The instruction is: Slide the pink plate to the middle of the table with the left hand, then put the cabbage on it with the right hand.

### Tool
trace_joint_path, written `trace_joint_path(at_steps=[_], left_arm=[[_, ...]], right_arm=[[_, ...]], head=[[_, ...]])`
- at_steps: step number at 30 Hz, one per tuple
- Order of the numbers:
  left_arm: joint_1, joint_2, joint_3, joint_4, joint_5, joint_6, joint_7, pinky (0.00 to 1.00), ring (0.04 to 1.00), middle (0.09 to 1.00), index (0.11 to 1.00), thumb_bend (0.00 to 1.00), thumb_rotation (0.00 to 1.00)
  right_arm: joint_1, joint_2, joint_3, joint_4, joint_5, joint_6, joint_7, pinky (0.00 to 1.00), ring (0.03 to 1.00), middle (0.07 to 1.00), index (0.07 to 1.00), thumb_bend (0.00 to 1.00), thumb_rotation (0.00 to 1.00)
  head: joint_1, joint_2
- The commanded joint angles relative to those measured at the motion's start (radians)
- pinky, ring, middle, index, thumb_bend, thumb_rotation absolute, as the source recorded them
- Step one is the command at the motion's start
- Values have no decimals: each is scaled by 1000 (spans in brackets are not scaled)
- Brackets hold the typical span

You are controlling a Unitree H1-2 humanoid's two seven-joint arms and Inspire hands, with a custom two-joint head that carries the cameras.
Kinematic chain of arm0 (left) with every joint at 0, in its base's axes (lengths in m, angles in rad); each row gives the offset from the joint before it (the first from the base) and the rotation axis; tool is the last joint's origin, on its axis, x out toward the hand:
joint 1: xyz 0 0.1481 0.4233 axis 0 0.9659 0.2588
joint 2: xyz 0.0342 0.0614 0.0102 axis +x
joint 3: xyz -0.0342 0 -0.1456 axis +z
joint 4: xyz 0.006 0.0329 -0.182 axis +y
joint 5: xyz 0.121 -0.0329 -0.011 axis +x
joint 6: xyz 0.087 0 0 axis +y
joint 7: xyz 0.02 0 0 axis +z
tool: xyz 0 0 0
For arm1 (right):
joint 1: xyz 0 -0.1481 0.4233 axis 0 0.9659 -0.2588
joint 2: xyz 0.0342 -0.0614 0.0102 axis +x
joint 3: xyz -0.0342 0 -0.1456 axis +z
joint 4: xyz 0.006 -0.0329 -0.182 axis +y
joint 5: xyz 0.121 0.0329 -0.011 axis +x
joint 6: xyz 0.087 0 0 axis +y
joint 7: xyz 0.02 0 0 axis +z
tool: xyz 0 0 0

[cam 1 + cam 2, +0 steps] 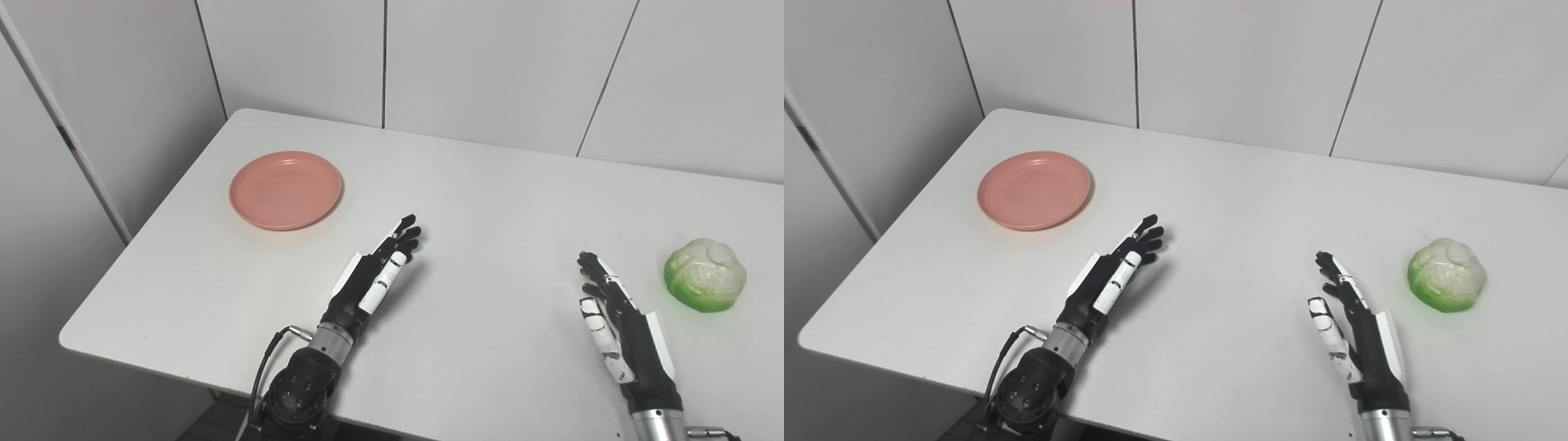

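Pink plate [285,190]: far-left counter [478,202], untouched; may overshoot. Left hand [372,278], right hand [615,324]: fingers spread, empty. Cabbage [705,274]: probably rolls.

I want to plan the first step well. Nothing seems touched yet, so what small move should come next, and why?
Probably the left hand should reach forward and to its left toward the pink plate. The plate sits near the table's far left part, not the middle, and both hands are open and hold nothing. The cabbage waits beside the right hand, so it likely comes second.
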Motion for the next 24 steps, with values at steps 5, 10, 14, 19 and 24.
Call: trace_joint_path(at_steps=[5, 10, 14, 19, 24], left_arm=[[48, -9, -22, 18, -5, 40, -8, 903, 930, 945, 936, 456, 1000], [42, -6, -23, 0, -14, 53, -14, 912, 936, 951, 940, 456, 1000], [35, -1, -27, -24, -13, 76, -19, 919, 940, 953, 940, 459, 1000], [28, 4, -29, -50, -15, 85, -22, 914, 934, 946, 940, 466, 1000], [14, 11, -30, -92, -5, 105, -21, 906, 931, 944, 937, 464, 1000]], right_arm=[[10, -9, -17, 63, -7, -15, -18, 832, 879, 882, 878, 313, 1000], [9, -7, -15, 63, -15, -16, -19, 837, 878, 881, 878, 305, 1000], [11, -2, -17, 65, -13, -12, -22, 821, 878, 881, 877, 286, 1000], [11, 1, -19, 68, 1, -15, -19, 817, 881, 884, 879, 275, 1000], [12, 0, -16, 66, -3, -13, -20, 809, 880, 884, 879, 275, 1000]], head=[[2, -2], [8, -13], [9, -18], [11, -16], [12, -14]])
